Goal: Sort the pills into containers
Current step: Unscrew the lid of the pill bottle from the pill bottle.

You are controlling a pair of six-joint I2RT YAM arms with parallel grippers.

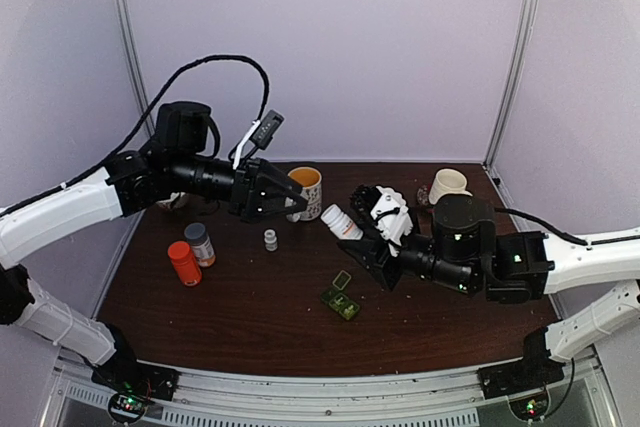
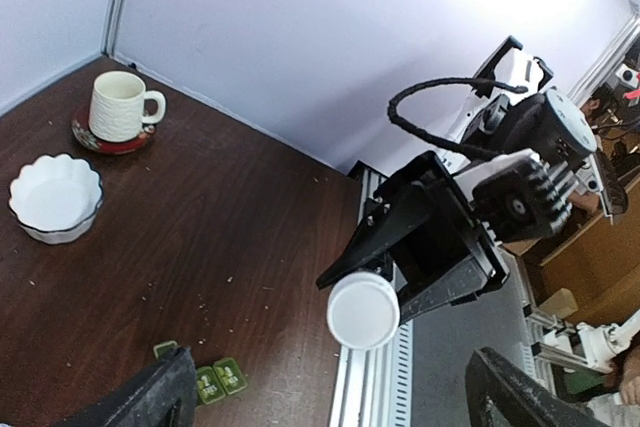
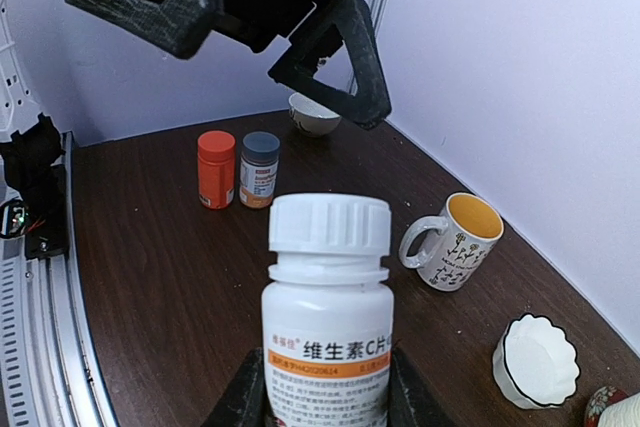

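Because the dark brown wooden table [image 1: 220, 317] lies below both arms, the uncapping looks set to happen in mid-air. The left gripper [image 1: 283, 197], jaws spread wide and empty, should by my judgement line up squarely before closing to twist. The right gripper [image 1: 368, 243] is clamped on the white plastic pill bottle [image 3: 328, 347], its white ribbed screw cap [image 3: 330, 224] pointing at the left one, while the small flat dark-green pill box [image 1: 341, 303] lies on the table beneath, touched by neither.
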